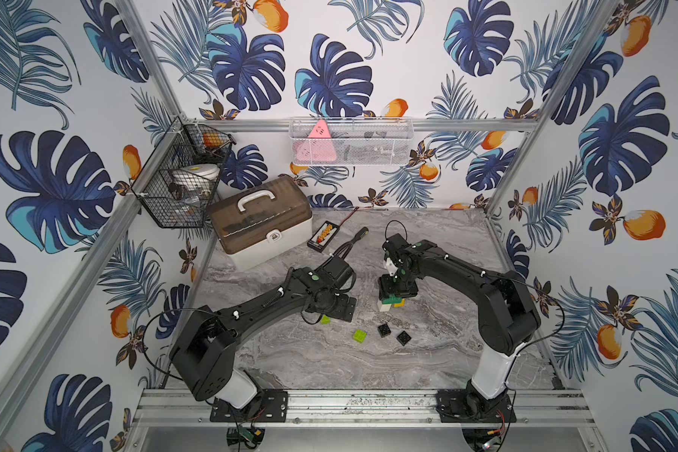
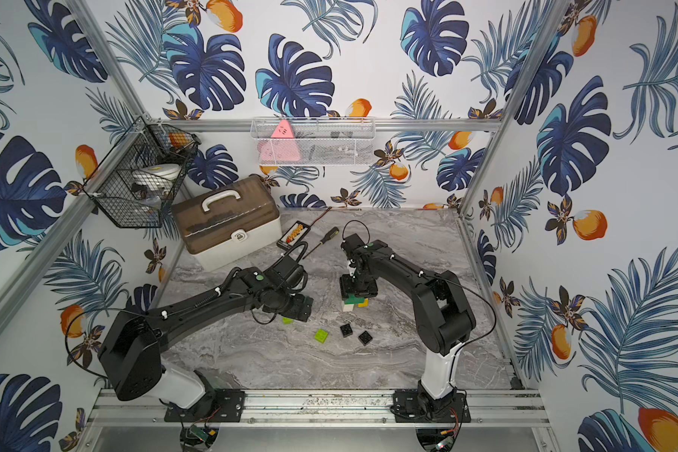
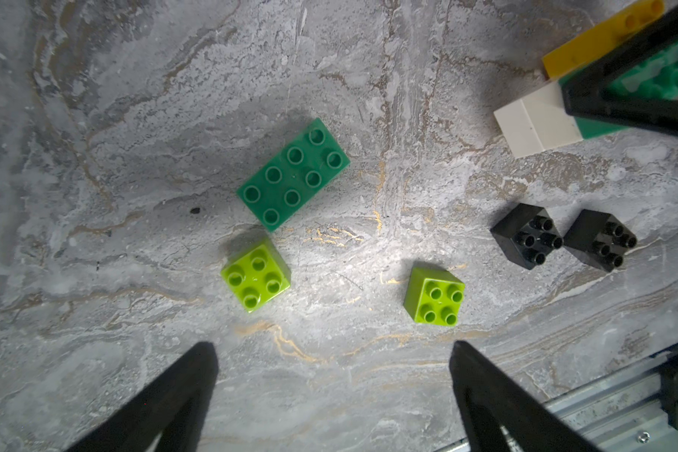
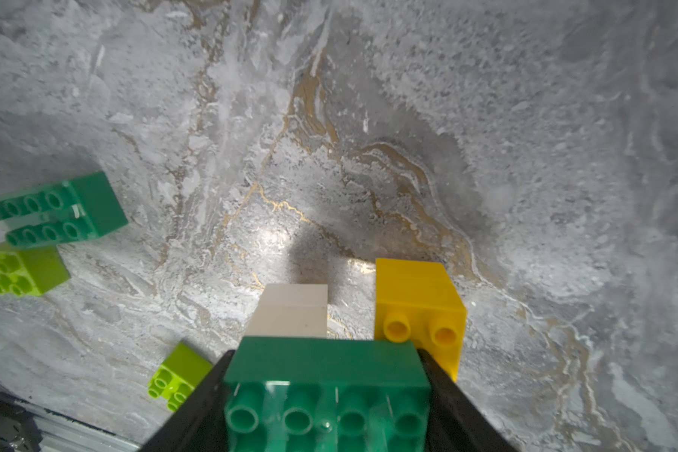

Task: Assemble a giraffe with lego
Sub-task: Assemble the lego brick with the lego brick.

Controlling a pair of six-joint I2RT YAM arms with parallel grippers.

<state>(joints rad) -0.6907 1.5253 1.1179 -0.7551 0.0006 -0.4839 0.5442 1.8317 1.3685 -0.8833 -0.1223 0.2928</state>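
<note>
Near the middle of the grey marble table (image 1: 329, 364), the right claw (image 4: 325, 354) pinches the long dark-green plastic brick (image 4: 325, 364) on top of the half-built white-and-yellow giraffe (image 1: 385, 306). In a top view that brick lies from 9 to 3 o'clock. The left claw (image 3: 331, 346) gapes wide, empty, at 9 o'clock of it.

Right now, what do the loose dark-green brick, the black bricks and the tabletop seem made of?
Dark-green brick: moulded plastic, smooth semi-gloss, with crisp hollow studs. Black bricks: likely the same plastic, shinier on the stud rims. Tabletop: grey marble-look surface with gold veins; stone or printed laminate, cannot tell.
</note>
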